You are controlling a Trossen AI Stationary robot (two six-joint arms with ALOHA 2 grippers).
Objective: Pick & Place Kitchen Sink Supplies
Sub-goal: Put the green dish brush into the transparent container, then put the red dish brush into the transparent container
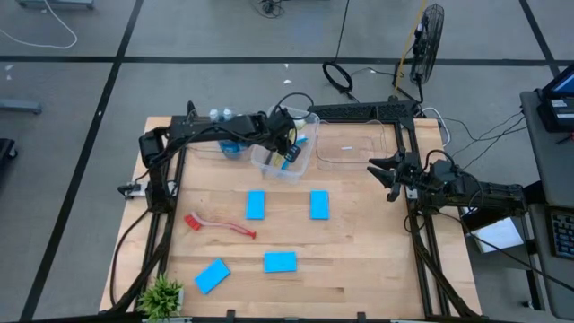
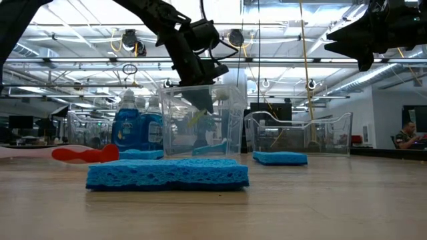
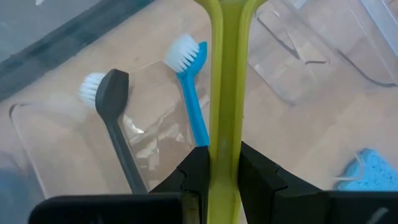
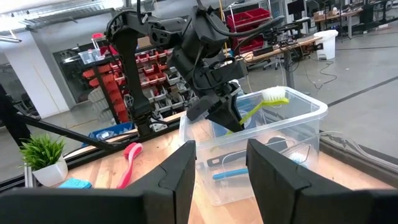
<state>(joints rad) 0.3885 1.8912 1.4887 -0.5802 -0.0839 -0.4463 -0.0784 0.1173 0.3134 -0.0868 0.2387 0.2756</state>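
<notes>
— Left claw [image 3: 219,167] is pinching the yellow-green brush [image 3: 224,93] by its thin handle, right above the clear bin [image 1: 285,154]. Head of that brush sticks out past the fingers, over the bin's far rim.

— What's under it?

— Directly below the claw, inside the bin, lie a blue brush [image 3: 191,93] and a black brush [image 3: 115,118].

— How will the held one handle?

— Light and stiff, I'd judge, a hard plastic stick. Smooth too, so it could twist in a narrow pinch. Mid-handle is the sensible hold, and that's about where the fingers sit.

— And the right claw?

— Right claw [image 1: 387,172] waits well off to the side, over the table's edge, fingers spread, nothing in them.

— What's left?

— Nearer than the claw: a red brush [image 1: 218,224] and four soft sponges [image 1: 256,205], which I'd expect to squash when squeezed.
</notes>
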